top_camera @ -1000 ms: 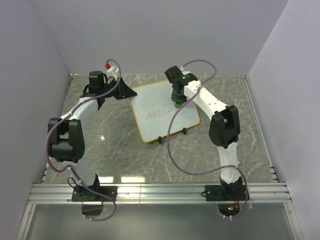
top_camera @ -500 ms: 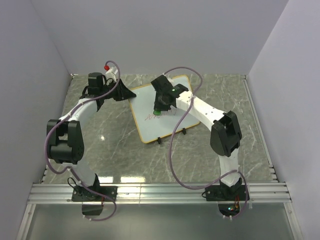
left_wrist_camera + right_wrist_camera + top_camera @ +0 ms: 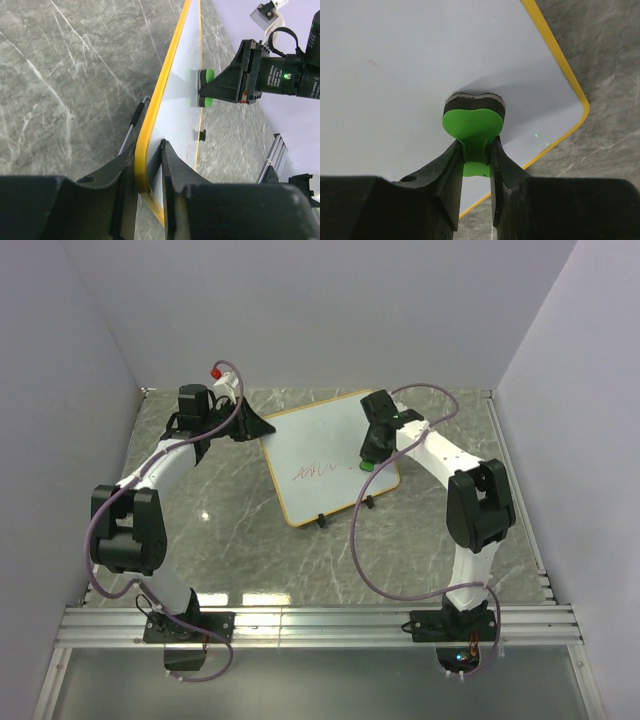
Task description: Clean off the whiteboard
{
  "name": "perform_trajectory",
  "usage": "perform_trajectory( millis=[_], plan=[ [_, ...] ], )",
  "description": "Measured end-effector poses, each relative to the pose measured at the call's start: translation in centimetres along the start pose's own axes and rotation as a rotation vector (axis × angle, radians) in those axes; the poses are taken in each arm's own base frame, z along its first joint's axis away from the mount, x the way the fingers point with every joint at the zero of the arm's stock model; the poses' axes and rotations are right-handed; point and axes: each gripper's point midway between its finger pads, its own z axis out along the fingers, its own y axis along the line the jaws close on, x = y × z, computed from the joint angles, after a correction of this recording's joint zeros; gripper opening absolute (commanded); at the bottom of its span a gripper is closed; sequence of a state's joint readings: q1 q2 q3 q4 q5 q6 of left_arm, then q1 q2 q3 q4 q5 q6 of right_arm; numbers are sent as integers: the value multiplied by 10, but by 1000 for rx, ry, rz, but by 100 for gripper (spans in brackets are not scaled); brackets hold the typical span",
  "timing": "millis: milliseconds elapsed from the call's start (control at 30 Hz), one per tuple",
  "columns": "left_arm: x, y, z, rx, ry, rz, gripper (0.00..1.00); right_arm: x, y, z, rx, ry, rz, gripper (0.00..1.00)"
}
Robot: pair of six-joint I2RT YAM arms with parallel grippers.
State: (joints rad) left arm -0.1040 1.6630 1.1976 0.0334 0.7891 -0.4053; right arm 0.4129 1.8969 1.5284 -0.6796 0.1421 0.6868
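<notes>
Fingers of the right tool (image 3: 476, 150) squeeze the green eraser (image 3: 472, 120) against the whiteboard (image 3: 395, 65). The left tool (image 3: 148, 147) pinches its rim. Red scribble (image 3: 315, 472) near the right tool is unreadable.

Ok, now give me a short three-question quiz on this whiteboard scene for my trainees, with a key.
1. True or false: the left jaws clamp the rim of the whiteboard.
2. What do the right jaws hold? A) a marker B) a green eraser C) a cloth
3. Fill in: the scribble on the board is ____ in colour.
Key: 1 true; 2 B; 3 red.
</notes>
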Motion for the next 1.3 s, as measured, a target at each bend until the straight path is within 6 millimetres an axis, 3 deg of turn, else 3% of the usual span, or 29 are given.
perform_trajectory(
  millis=[133,267,400,533,633,767,900,967,1200,1300],
  plan=[
    [0,0,0,-2,-1,1,0,3,5,-2,15,-21,-28,0],
    [1,1,-1,-8,-2,-1,0,15,25,-11,-9,-23,-84,0],
    [2,0,-2,-10,-4,0,0,39,91,-39,-162,-26,-179,0],
    [2,-1,-2,-8,-5,2,0,76,162,-71,-360,2,-271,0],
    [1,-1,-2,-9,-6,4,0,100,183,-79,-419,39,-319,0],
    [5,2,-3,-24,-5,-2,0,99,179,-73,-410,56,-313,0],
    [5,2,-3,-29,-6,-2,0,82,164,-63,-376,53,-258,0],
    [6,3,-3,-34,-6,-5,0,71,147,-55,-346,57,-213,0],
    [6,4,-3,-37,-8,-8,0,22,62,-21,-156,30,-50,0],
    [6,3,-3,-36,-8,-7,0,21,51,-16,-117,17,-45,0]
  ],
)
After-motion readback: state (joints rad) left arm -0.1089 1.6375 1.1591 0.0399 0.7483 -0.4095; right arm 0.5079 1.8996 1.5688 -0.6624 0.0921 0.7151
